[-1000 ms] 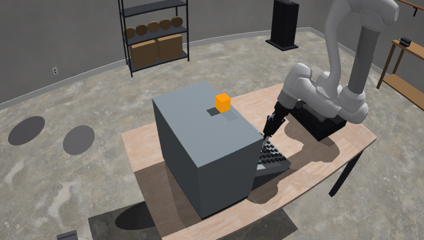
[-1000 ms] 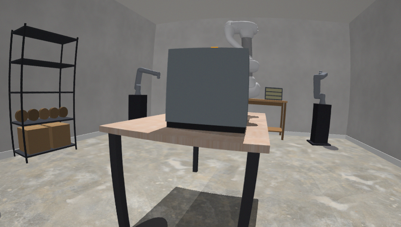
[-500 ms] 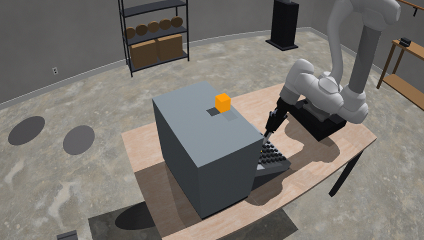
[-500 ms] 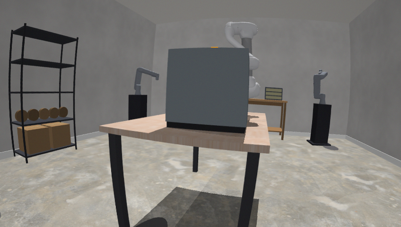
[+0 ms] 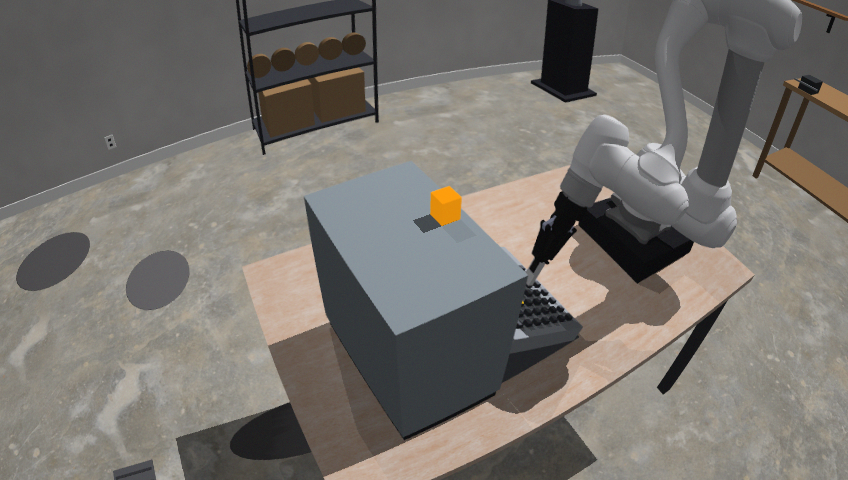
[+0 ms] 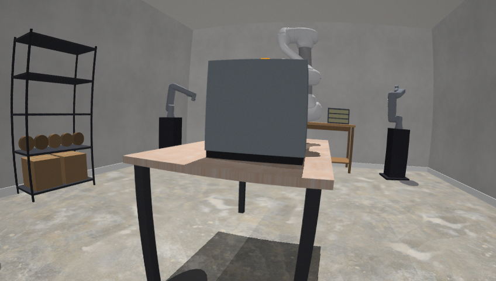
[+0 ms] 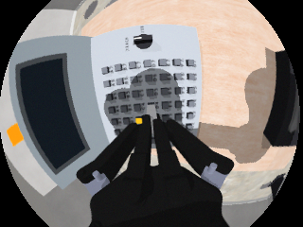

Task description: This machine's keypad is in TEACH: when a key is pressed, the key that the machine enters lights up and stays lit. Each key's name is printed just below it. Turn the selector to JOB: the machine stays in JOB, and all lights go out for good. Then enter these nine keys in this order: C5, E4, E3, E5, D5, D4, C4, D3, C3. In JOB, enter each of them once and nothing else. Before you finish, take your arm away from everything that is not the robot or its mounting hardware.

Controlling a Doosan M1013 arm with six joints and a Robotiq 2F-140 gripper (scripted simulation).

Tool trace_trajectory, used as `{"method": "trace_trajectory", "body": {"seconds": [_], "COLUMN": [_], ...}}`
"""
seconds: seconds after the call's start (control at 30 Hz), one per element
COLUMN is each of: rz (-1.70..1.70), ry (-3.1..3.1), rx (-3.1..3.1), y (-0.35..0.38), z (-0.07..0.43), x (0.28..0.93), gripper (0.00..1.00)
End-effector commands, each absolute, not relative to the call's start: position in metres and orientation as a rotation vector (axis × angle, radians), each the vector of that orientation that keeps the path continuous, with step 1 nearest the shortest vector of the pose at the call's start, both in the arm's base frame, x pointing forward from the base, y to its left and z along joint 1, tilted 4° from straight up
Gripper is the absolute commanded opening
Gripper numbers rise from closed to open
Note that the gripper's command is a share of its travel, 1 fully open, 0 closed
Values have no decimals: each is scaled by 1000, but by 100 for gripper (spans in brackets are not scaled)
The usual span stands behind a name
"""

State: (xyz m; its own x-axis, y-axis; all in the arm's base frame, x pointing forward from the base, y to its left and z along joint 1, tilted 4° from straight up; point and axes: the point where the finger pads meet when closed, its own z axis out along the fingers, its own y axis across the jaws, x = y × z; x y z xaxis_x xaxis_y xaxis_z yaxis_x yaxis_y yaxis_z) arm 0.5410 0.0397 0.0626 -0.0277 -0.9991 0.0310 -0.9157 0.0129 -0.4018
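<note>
Closest in the wrist view: gripper (image 7: 153, 121) with both black fingers drawn fully together, nothing pinched between them, tips pointing down at the keypad (image 7: 180, 76). Tips set over the lower middle rows of grey keys, whether pressing or just above impossible to judge. Just left of the tips, one lit key (image 7: 139, 121) glowing orange; its printed name too small to read. Shadow of the gripper spread across the middle of the keys. At the far edge of the keypad, a dark round selector (image 7: 144, 41); its setting not legible.

Left of the keypad, a dark screen (image 7: 49, 112) on the machine's front face, with a small orange patch (image 7: 14, 134) beside it.

From the top view: closed gripper (image 5: 534, 271) angled down onto the upper end of the sloped keypad (image 5: 544, 312), close against the front of the grey machine (image 5: 410, 285). Orange cube (image 5: 445, 205) on the machine's top. Machine and arm base (image 5: 672, 252) both on a wooden table (image 5: 696, 285).

Farther back: black shelf rack (image 5: 259, 89) with cardboard boxes (image 5: 312, 101) and brown discs, against the grey wall.
</note>
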Motion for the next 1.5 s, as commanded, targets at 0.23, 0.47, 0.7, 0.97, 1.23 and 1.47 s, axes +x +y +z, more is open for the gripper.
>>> {"method": "trace_trajectory", "body": {"seconds": [0.23,0.47,0.7,0.97,1.23,1.47], "rz": [-479,-541,-603,-641,-652,-652], "ry": [1931,1587,1060,475,72,35], "rx": [-2100,-2428,-2777,-3014,-3104,-3109], "y": [29,-4,-52,-90,-117,-119], "z": [64,69,76,82,86,87], "x": [540,539,536,534,533,532], "gripper": [0,0,0,0,0,0]}}
